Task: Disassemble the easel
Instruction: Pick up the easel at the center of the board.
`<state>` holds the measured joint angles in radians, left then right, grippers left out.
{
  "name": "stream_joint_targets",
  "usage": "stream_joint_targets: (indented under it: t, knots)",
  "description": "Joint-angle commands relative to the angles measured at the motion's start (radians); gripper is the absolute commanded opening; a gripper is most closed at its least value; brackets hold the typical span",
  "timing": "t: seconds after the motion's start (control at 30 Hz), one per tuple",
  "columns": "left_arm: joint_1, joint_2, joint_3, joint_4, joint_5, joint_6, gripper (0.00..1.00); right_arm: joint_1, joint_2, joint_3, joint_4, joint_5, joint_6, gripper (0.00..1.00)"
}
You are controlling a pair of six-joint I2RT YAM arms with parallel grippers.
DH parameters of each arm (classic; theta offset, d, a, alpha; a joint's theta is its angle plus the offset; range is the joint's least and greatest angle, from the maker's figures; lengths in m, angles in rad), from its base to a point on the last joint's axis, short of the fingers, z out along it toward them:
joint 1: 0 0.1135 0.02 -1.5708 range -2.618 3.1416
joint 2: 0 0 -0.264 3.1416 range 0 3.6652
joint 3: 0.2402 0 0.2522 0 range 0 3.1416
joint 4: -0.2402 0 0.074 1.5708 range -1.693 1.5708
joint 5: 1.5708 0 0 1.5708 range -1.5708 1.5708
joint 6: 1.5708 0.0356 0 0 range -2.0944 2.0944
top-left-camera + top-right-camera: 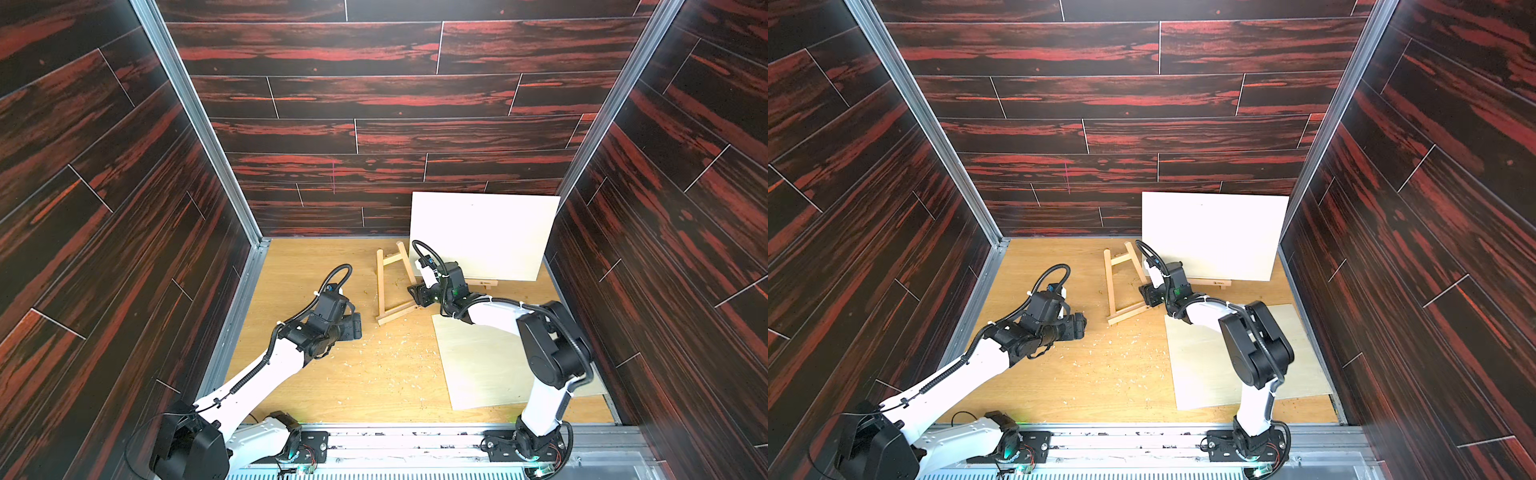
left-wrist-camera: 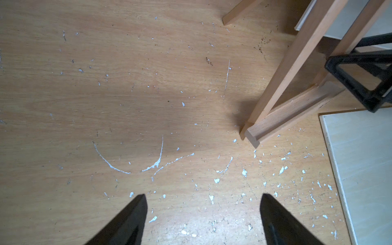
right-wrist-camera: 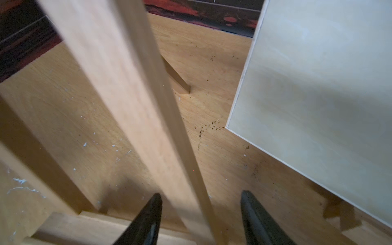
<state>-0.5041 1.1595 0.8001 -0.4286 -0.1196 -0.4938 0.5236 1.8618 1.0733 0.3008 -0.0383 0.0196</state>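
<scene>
The wooden easel (image 1: 380, 286) (image 1: 1112, 291) stands tilted mid-table, its feet toward the front and its bottom crossbar on the floor. My right gripper (image 1: 414, 293) (image 1: 1144, 293) straddles its right leg just above the crossbar. In the right wrist view the leg (image 3: 127, 95) runs between the fingers; my right gripper (image 3: 201, 195) has one finger close to the wood and the other still apart, so it is open. My left gripper (image 1: 357, 326) (image 1: 1082, 326) (image 2: 203, 197) hovers wide open over bare floor left of the easel (image 2: 297, 61), holding nothing.
A pale board (image 1: 482, 232) leans on the back wall at the right, resting on a small wooden ledge (image 1: 485, 284). Another pale board (image 1: 482, 361) lies flat under the right arm. White chips litter the table (image 1: 316, 257). Dark walls close in on three sides.
</scene>
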Motion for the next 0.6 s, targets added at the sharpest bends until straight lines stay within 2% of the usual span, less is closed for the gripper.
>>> stream_joint_targets:
  t: [0.0,0.2,0.57]
  knots:
    - [0.006,0.012,0.002,0.010,0.003,0.002,0.87,0.012,0.043,0.038,0.033,-0.011,-0.054,0.56]
    - [0.009,0.022,0.013,0.010,0.005,0.005,0.87,0.026,0.058,0.048,0.044,0.006,-0.092,0.36]
    - [0.029,0.015,0.017,0.005,0.006,0.007,0.87,0.063,0.037,0.040,0.048,0.047,-0.175,0.17]
